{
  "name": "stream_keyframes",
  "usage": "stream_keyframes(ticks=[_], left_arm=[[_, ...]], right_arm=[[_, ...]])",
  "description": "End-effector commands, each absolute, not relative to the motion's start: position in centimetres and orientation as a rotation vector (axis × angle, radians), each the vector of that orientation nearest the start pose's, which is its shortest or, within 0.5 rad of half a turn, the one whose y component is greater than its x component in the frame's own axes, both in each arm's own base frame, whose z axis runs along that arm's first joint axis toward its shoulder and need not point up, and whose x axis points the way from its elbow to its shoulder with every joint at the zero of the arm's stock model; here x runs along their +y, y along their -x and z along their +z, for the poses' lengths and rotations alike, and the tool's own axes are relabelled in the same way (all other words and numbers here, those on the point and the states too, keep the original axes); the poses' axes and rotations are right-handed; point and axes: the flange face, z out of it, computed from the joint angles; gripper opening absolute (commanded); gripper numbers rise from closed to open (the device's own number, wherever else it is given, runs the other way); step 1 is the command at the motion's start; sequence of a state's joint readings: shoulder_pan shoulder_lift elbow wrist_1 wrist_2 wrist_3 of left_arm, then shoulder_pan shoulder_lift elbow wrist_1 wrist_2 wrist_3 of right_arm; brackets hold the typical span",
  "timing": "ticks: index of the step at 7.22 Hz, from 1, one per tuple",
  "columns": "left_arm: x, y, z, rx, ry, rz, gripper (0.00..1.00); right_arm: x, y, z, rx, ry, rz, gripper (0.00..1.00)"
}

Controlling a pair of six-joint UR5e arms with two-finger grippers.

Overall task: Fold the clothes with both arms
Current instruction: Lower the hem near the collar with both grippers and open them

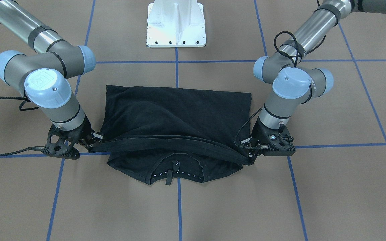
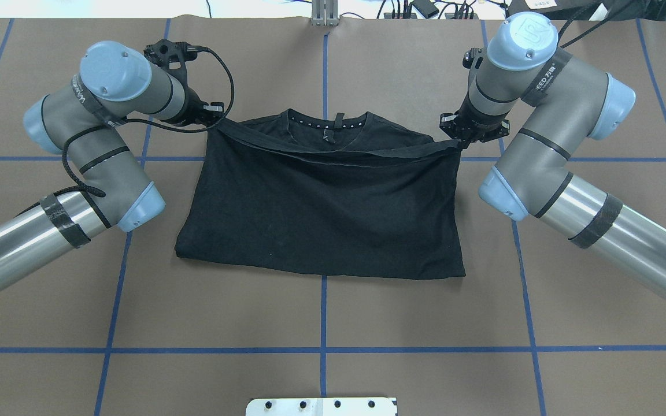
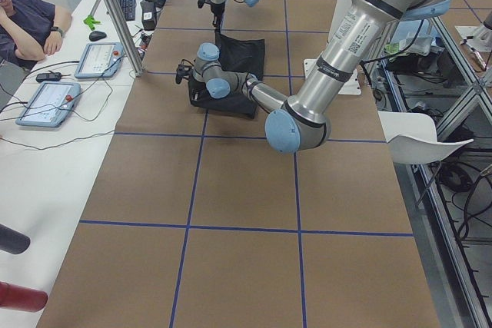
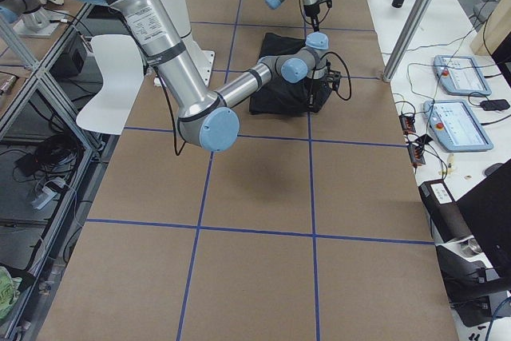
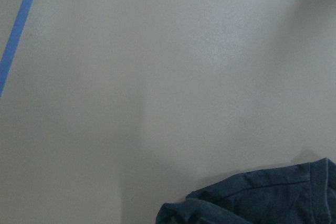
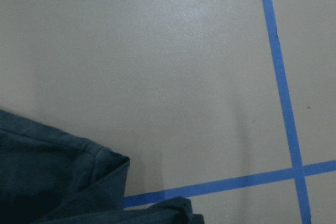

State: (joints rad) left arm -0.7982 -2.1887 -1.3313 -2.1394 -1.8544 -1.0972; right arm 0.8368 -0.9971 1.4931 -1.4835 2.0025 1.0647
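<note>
The black T-shirt (image 2: 321, 214) lies in the middle of the table, its lower half folded over towards the collar (image 2: 327, 124). The folded layer's edge (image 1: 173, 140) stretches taut between the two grippers, just above the cloth below. My left gripper (image 2: 217, 118) is shut on one end of that edge, and my right gripper (image 2: 460, 138) is shut on the other. In the front-facing view the left gripper (image 1: 251, 150) is on the right and the right gripper (image 1: 92, 140) on the left. The collar (image 1: 176, 170) with white triangles shows past the edge. The chest print is hidden.
The white pedestal base (image 1: 176, 23) stands at the robot's side of the table. Blue tape lines (image 2: 322, 349) grid the brown tabletop. A person (image 3: 23, 21) sits at a side desk with control tablets (image 3: 50, 101). Each wrist view shows bare tabletop and a cloth corner (image 5: 262, 203).
</note>
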Motion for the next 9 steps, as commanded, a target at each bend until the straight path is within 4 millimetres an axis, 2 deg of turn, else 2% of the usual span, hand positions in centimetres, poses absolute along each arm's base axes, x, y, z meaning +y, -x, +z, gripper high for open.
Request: stream_keyframes(ticks=[1,5,6,7,8,9], left_arm=[[-60.9,-44.6,34.1,0.906,-0.352,-0.152,0.0],[-61.4,-43.8,34.0,0.897,-0.379,-0.121,0.0],[-61.5,-43.7,34.1,0.896,-0.379,-0.123,0.15],[-61.5,-43.7,34.1,0.896,-0.379,-0.121,0.64],[-61.8,-43.2,33.9,0.894,-0.399,-0.095,1.0],[-62.5,-41.6,33.3,0.905,-0.427,-0.073,1.0]], right_arm=[[-58.9,40.7,36.2,-0.695,-0.03,0.175,0.0],[-59.7,39.6,36.6,-0.688,-0.046,0.155,0.0],[-59.9,39.8,37.0,-0.681,-0.045,0.141,0.0],[-60.1,39.7,37.7,-0.67,-0.046,0.122,0.06],[-60.3,39.6,37.7,-0.67,-0.045,0.129,0.85],[-60.9,38.8,37.0,-0.682,-0.051,0.135,1.0]])
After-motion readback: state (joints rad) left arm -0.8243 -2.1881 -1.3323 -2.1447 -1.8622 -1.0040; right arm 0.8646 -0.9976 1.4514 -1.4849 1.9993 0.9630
